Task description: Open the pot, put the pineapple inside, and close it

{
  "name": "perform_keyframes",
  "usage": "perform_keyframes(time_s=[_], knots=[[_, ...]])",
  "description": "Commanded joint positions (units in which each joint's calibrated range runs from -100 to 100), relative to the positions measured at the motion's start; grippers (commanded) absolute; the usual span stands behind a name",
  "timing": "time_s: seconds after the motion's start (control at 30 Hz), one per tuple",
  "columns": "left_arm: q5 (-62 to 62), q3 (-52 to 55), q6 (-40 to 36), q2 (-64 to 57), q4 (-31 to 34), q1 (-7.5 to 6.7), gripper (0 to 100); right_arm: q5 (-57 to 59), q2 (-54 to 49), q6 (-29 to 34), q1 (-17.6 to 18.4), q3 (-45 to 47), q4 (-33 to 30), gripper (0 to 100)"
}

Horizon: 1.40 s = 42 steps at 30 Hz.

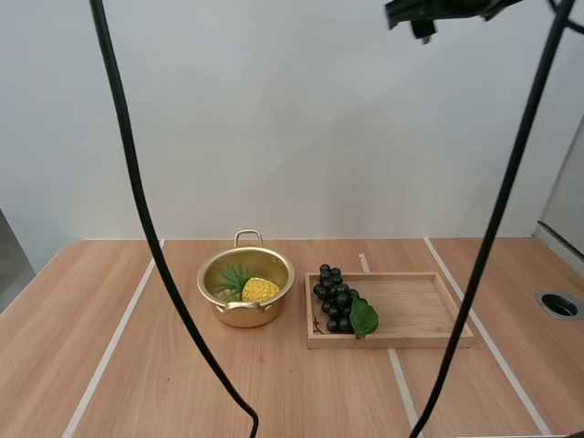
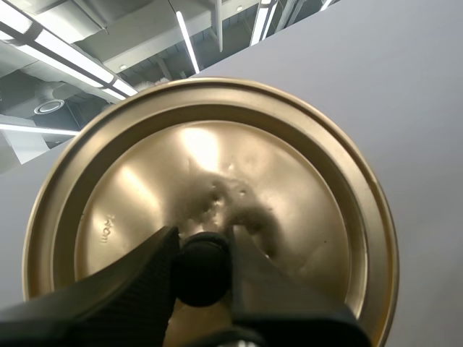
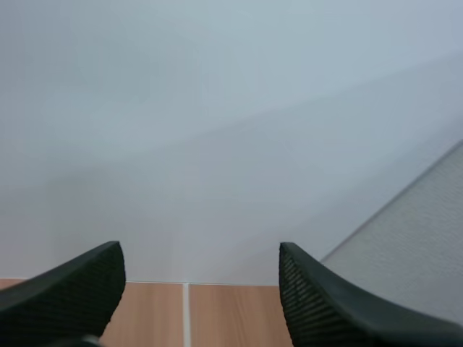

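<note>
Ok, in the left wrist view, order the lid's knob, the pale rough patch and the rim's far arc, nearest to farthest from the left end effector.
1. The knob: pinched by the left end effector.
2. The pale rough patch: just past the knob.
3. The rim's far arc: across the lid.

The gold pot [image 1: 245,287] stood open, handles at twelve and six o'clock; the pineapple [image 1: 256,289] lay inside, crown toward ten. My left gripper [image 2: 204,249] pinched the lid [image 2: 217,166] by its knob.

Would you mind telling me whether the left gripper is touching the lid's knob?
Touching. In the left wrist view the left gripper has its jaws clamped on the knob of the lid.
</note>
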Motion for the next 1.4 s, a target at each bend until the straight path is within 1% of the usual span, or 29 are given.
perform_keyframes(time_s=[0.0, 0.1, 0.2, 0.23, 0.27, 0.3, 0.33, 0.37, 0.43, 0.57, 0.7, 0.83, 1.0, 1.13, 1.23, 1.37], knots=[[-1.7, -0.2, -0.7, -0.3, -1.3, 0.05, 0, 0.5, -1.2, 0.5, -3.0, 0.2, 1.5, 100], [0.5, -0.2, -0.7, -0.3, -2.2, 0.05, 0, 0.5, -1.2, 0.5, -4.3, 2.4, 4.6, 100], [3.6, -0.2, -0.8, -0.3, -3.7, 0.05, 0, 0.5, -1.2, 0.5, -4.4, 6.2, 7.3, 100], [4.2, -0.2, -0.8, -0.3, -3.9, 0.05, 0, 0.3, -1.2, 0.5, -4.4, 7.9, 7.8, 86], [4.8, 0.0, -1.3, -0.2, -3.9, 0.05, 0, -1.1, -1.2, 0.6, -4.4, 9.8, 7.8, 65], [5.0, 0.1, -1.7, 0.2, -3.9, 0.05, 0, -2.2, -1.2, 0.6, -4.4, 11.7, 7.8, 40], [6.0, 0.3, -2.0, 0.3, -3.9, 0.05, 0, -3.2, -1.2, 1.2, -4.5, 13.6, 7.7, 11], [6.7, 0.4, -2.2, 0.5, -3.9, 0.05, 0, -4.2, -1.2, 1.9, -4.5, 15.2, 7.1, 0], [7.2, 2.1, -2.4, 0.5, -3.9, 0.05, 0, -7.3, -1.5, 3.1, -4.7, 19.1, 5.9, 0], [4.6, 8.3, -2.6, 0.5, -4.0, 0.05, 0, -17.5, -4.1, 3.1, -5.5, 27.4, 7.0, 0], [-0.7, 16.2, -2.6, 0.5, -4.3, 0.05, 0, -32.4, -9.1, 3.1, -5.8, 37.3, 8.0, 0], [-7.0, 23.8, -2.6, 0.5, -4.6, 0.05, 0, -43.4, -13.3, 3.1, -5.8, 46.3, 8.6, 0], [-13.0, 33.3, 1.3, 0.5, -9.3, 0.05, 0, -55.5, -17.2, 3.1, -5.8, 57.8, 8.8, 0], [-18.7, 41.3, 4.7, 0.6, -13.6, 0.05, 0, -60.2, -18.0, 3.3, -5.8, 64.7, 8.8, 0], [-18.4, 45.6, 8.3, 2.4, -16.8, 0.05, 0, -61.9, -18.1, 3.3, -5.8, 67.8, 7.9, 0], [-18.2, 50.1, 8.4, 5.7, -16.9, 0.05, 0, -61.9, -18.1, 3.3, -5.8, 70.0, 7.3, 0]])
